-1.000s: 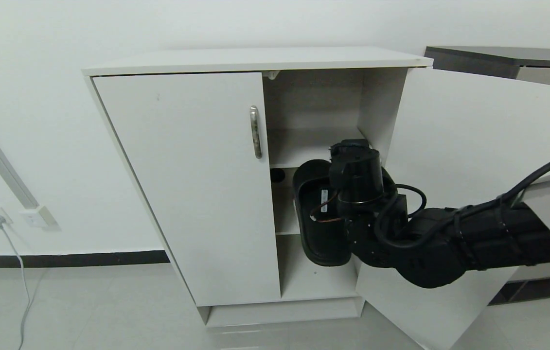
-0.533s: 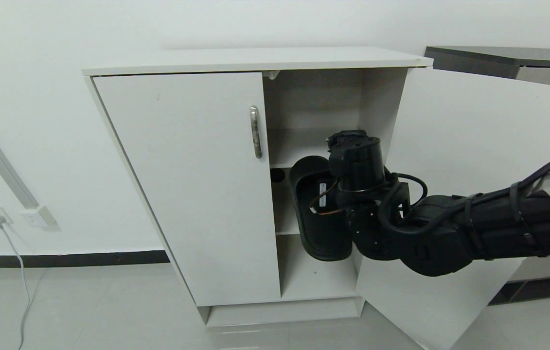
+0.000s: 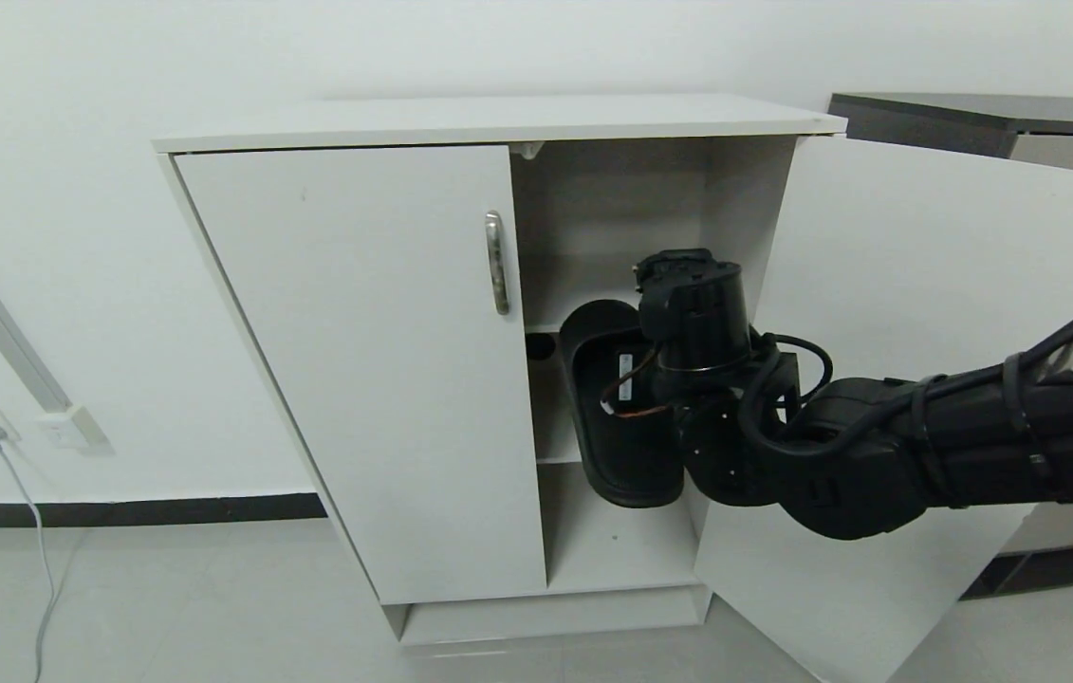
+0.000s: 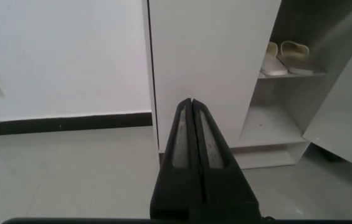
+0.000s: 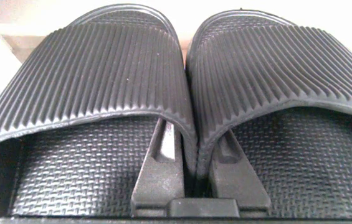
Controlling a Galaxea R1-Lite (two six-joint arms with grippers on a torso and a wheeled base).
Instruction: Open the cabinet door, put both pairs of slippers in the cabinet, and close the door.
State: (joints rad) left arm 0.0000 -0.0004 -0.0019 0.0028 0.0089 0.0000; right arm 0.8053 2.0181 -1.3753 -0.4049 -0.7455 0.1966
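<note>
Slippers [image 5: 126, 68], black with ribbed straps and dimpled footbeds, are pinched together by the right tool [image 5: 194, 144]; left tool [image 4: 191, 107] closed, empty.

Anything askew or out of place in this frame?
Nothing broken or spilled. The black slippers hang on end, pinched together in the right claw at the open side of the cabinet, not yet shelved. The beige pair sits level on its shelf.

Black slippers [image 5: 126, 68] with ribbed straps and cross-hatched footbeds contrast with beige slippers [image 4: 286, 56] and a white cabinet [image 3: 356, 379].
</note>
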